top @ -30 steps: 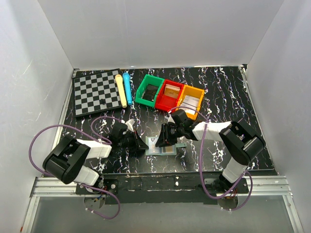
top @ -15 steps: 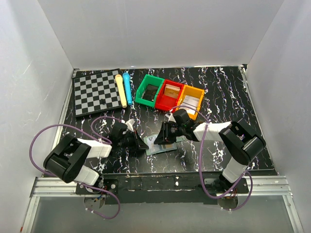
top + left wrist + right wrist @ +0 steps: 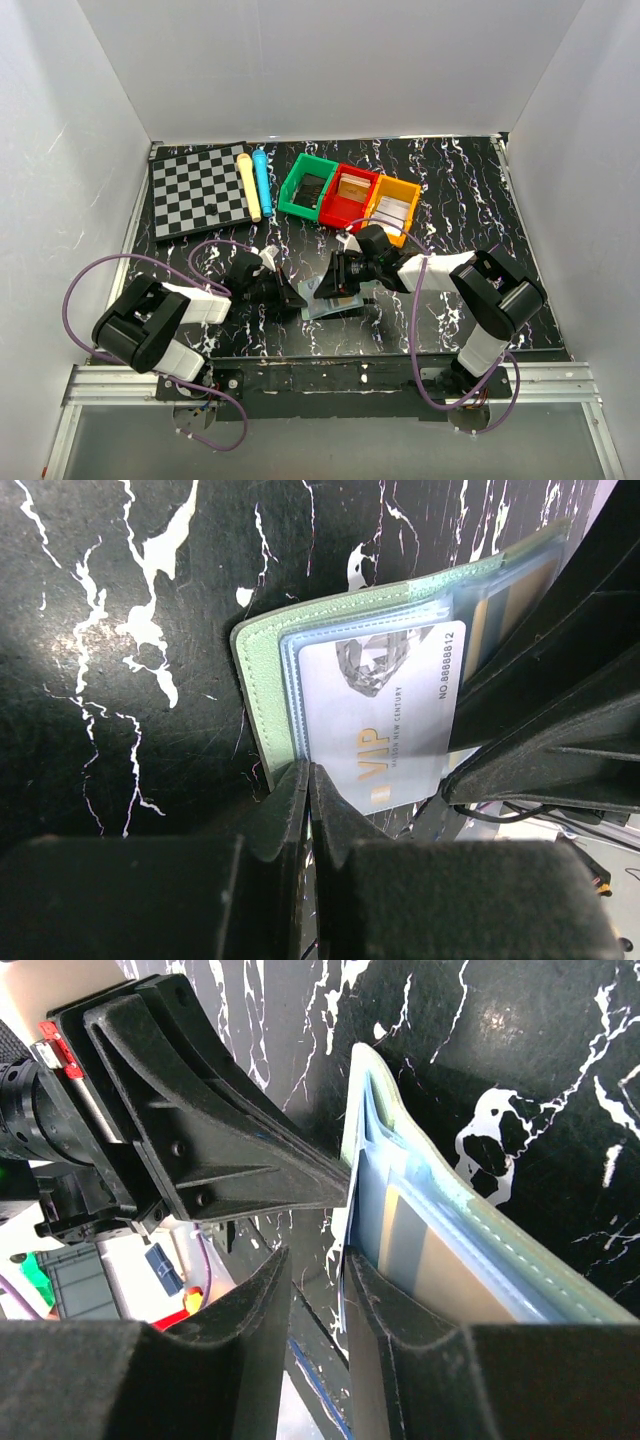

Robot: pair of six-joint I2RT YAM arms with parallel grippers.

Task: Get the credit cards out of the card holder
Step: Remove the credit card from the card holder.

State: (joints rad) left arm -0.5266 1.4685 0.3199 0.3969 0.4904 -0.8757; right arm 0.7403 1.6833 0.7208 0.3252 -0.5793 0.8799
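Near the counter's (image 3: 450, 190) front edge, between both arms: card holder (image 3: 340, 308), long axis roughly left to right. Pinched shut on its green edging: left end effector (image 3: 308, 780). Partly open, fingers straddling the thin edge of a white VIP credit card (image 3: 385, 720) poking from the sleeve: right end effector (image 3: 318, 1260).

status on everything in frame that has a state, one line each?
card holder: lying open on the table, one edge pinched
left end effector: shut on the card holder's edge
right end effector: jaws apart, astride the white VIP card's edge
white VIP card: mostly inside its clear sleeve
tan card: seated in its pocket
three bins: upright, items inside
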